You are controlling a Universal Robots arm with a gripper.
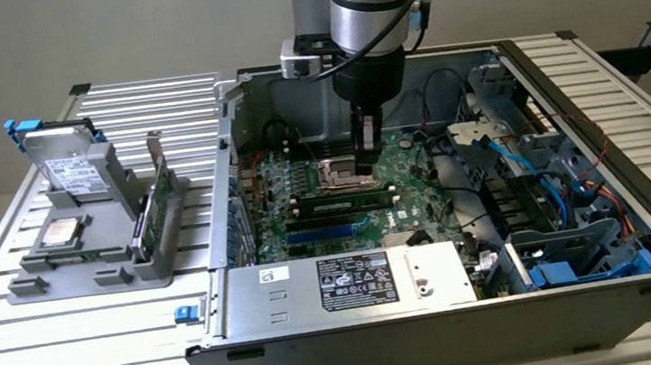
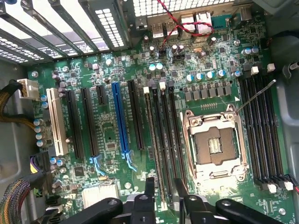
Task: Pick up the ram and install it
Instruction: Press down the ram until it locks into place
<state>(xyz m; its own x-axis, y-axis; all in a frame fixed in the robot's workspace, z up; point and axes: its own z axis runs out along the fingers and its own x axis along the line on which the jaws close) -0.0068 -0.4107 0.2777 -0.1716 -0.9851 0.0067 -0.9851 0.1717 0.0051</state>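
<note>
- Desk [image 1: 22, 296]: on the exterior view's left, a grey holder [image 1: 91, 262] carries a drive, a silver chip [image 1: 61, 231] and a green board [image 1: 147, 215] that stands on its edge. It looks like an expansion card, but I cannot tell for sure.
- Case [image 1: 439, 334]: it stands open just beside the holder, with the motherboard [image 1: 416, 182] inside.
- Ram [image 1: 346, 205]: a green stick with a pale label lies along a black slot in front of the socket [image 1: 343, 173]. I cannot tell if it is seated fully.
- Gripper [image 1: 368, 171]: it hangs in the case just behind the ram, close over the socket. In the wrist view the gripper [image 2: 164, 184] sits over the long slots beside the socket. The jaws are partly open and grip nothing; whether they are closing, I cannot tell.
- Handling, as I judge it: the ram is light, thin and stiff, yet fragile, since its chips and edge contacts bruise easily.
- Hold: pinch the flat faces near the middle of the top edge. Keep it square to the slot, because a tilted stick would jam or flex.
</note>
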